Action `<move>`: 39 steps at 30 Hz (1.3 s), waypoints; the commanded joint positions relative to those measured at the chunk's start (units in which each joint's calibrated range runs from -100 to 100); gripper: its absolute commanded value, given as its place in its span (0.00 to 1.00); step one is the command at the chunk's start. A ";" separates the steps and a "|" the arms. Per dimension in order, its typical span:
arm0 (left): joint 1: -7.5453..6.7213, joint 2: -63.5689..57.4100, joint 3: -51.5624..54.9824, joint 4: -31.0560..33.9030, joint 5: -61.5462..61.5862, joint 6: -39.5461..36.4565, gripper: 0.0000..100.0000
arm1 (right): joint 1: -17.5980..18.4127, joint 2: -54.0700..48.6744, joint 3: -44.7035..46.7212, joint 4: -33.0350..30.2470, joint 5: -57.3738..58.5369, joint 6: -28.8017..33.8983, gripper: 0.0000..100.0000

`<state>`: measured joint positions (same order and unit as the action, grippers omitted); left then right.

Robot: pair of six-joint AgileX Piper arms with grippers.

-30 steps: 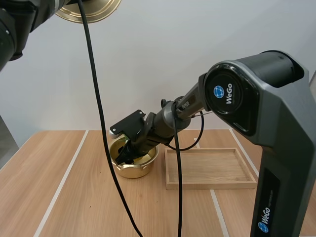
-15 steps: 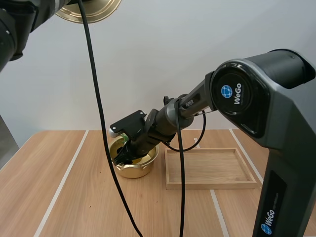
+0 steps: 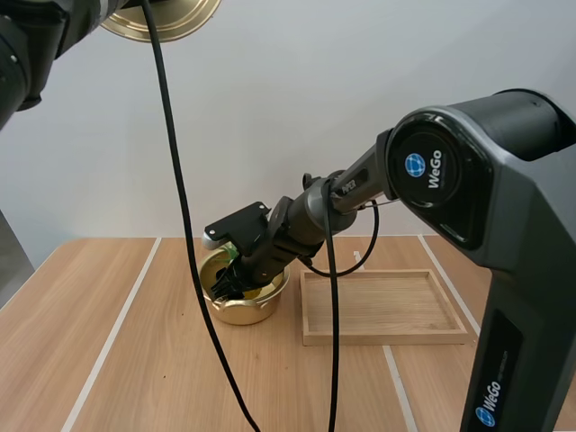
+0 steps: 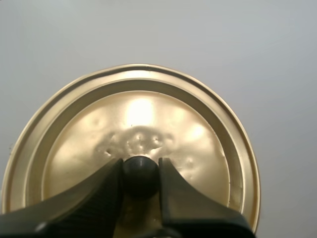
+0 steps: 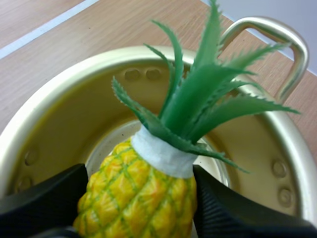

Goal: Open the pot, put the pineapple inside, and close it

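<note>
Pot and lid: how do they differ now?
The round gold metal lid is held high, its black knob pinched by the left claw; the gold metal pot stands on the wooden table. The lid is a shallow dented disc; the pot is deep, with a loop handle. The pot has the yellow pineapple inside, between the open jaws of the right claw; the lid carries nothing. Both are gold.

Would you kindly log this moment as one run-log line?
left gripper: shut on lid knob, lid aloft | right gripper: open around pineapple, in open pot | wooden tray: beside pot
</note>
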<state>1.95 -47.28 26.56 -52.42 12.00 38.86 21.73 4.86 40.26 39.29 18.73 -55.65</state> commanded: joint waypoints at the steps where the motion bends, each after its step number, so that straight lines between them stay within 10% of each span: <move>1: -0.11 -0.44 -0.56 -0.48 -0.53 -0.32 0.00 | -0.02 0.14 0.65 -1.46 8.72 -0.34 0.00; 4: -0.11 -0.44 -0.56 -0.48 -0.53 -0.32 0.00 | -0.02 0.14 0.65 -1.46 9.04 -0.34 0.19; 8: -0.11 -0.44 -0.56 -0.48 -0.53 -0.32 0.00 | -0.02 0.14 0.65 -0.74 8.86 -0.34 1.00; 39: -0.11 -0.44 -0.56 -0.48 -0.53 -0.32 0.00 | -0.02 -11.03 -5.59 -1.16 6.80 -0.44 1.00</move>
<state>1.95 -47.28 26.56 -52.42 12.00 38.86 21.71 -4.39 35.06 38.96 26.59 -55.74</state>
